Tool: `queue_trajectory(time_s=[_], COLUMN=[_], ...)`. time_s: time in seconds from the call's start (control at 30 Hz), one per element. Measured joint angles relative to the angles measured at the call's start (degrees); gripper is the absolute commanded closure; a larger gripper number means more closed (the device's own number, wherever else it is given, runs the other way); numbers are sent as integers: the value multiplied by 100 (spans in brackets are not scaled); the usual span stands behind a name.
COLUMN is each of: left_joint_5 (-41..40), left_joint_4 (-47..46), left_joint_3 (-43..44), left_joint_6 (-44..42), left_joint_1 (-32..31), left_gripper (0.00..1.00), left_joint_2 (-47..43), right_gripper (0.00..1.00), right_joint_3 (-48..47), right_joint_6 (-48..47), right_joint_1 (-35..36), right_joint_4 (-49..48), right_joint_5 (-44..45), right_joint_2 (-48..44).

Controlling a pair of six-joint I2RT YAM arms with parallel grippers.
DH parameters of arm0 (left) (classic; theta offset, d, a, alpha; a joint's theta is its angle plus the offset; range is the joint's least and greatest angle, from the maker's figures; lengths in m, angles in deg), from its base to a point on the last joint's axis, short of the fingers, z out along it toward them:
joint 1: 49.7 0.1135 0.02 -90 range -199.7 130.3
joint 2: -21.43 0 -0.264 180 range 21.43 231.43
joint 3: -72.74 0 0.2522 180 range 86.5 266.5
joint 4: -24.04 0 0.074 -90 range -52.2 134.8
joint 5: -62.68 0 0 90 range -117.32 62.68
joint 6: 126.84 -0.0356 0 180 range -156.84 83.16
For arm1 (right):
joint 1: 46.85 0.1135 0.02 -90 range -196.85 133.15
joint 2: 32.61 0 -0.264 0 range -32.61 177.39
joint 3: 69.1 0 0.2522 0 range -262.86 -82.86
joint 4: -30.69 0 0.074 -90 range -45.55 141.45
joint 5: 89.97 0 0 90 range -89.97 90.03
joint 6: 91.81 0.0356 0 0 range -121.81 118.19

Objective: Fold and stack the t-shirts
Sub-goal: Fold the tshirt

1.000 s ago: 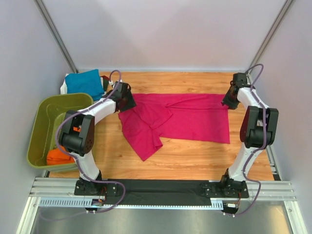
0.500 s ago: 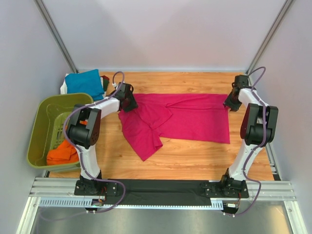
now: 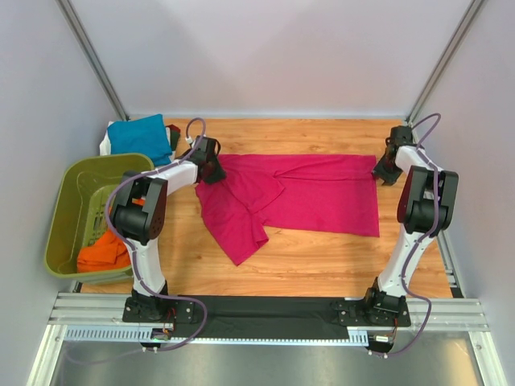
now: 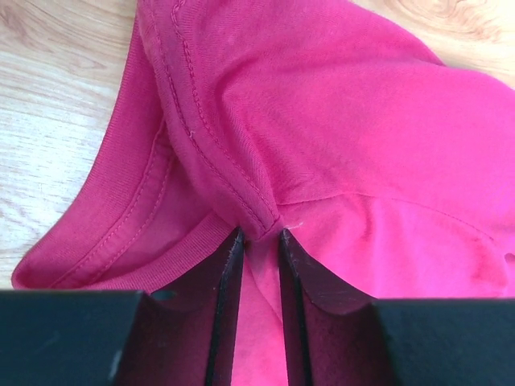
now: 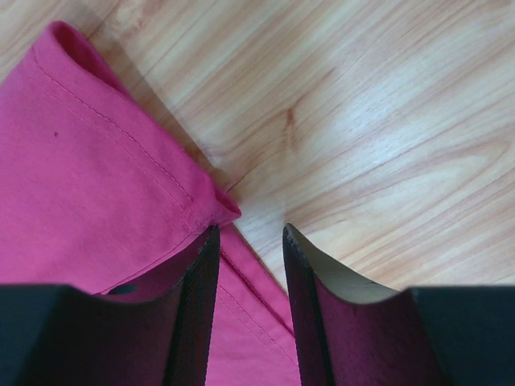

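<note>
Flattening step: magenta-pink cloth t-shirt (image 3: 322,197) spread on wooden desk (image 3: 322,253), nearer far edge. L fingers (image 4: 228,277) clamped on shoulder seam; R fingers (image 5: 310,297) apart at hem corner. Next, prob.: R closes, both pull taut.

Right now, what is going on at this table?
The robot is handling a magenta t-shirt spread on the table. The left end effector is pinched shut on it near the neck. The right end effector stands open at a hem corner. An orange t-shirt lies in the green basket.
</note>
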Motion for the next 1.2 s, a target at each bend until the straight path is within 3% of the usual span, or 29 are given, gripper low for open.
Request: queue_trajectory(time_s=[0.1,0.27,0.87,1.2], left_joint_5=[2,39,208,310], left_joint_4=[4,0,-44,-59], left_joint_3=[15,17,2,-542], left_joint_6=[-4,-39,-22,46], left_joint_1=[0,0,-13,-157], left_gripper=[64,47,50,49], left_joint_2=[2,2,-17,-885], right_gripper=[61,61,61,61], right_joint_3=[-48,-85,-39,-39], right_joint_6=[7,66,216,214], right_joint_1=[0,0,0,0], right_joint_4=[-31,-160,-457,-525], right_joint_5=[-24,-83,-293,-295], right_joint_2=[0,0,-2,-85])
